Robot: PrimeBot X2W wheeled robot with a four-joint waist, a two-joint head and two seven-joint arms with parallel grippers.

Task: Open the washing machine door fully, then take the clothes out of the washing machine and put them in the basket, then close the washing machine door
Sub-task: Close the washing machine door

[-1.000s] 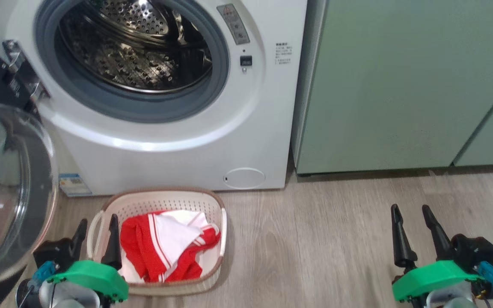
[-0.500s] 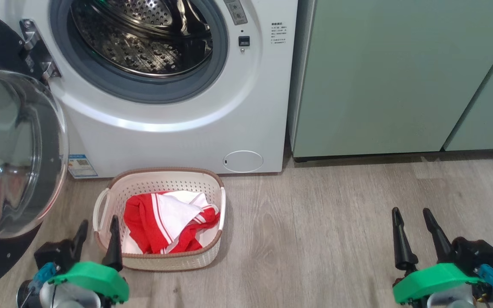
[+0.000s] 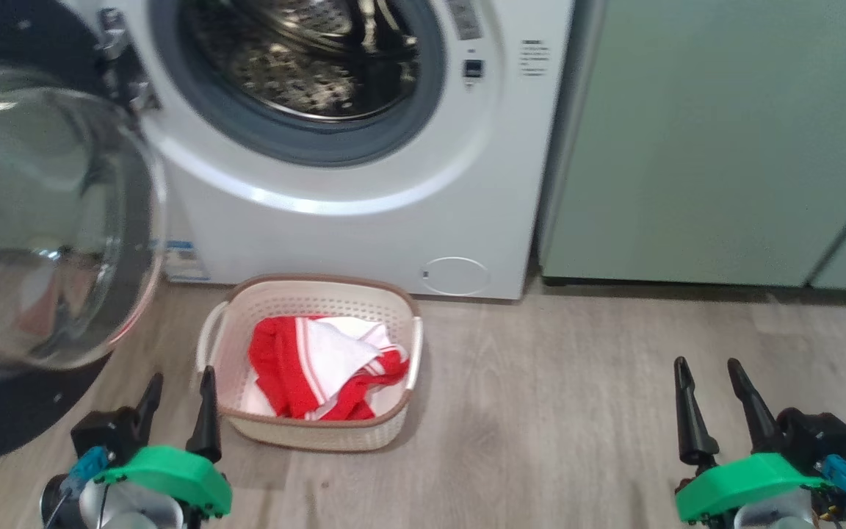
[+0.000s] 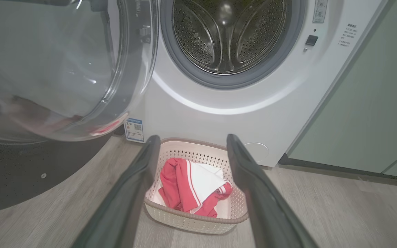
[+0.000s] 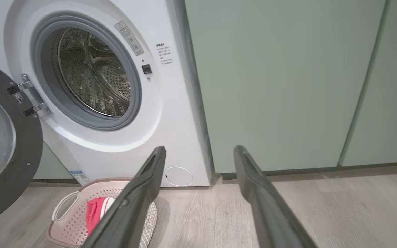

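Now | clothes (image 3: 320, 364) lay in basket (image 3: 305, 288), near left; drum (image 3: 305, 66) looked empty | L gripper (image 3: 182, 375) & R gripper (image 3: 706, 363) fingers spread, holding nothing | door (image 3: 41, 213) stood open, far left | closing prob. best w/ slow push on rim, clear of basket

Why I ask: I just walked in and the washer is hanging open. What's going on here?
The washing machine is being unloaded, and the job is nearly done. The washing machine door stands open at the left, and the drum looks empty. The clothes lie in the basket on the floor before the machine. The left gripper and right gripper are open, holding nothing. The door is not yet closed.
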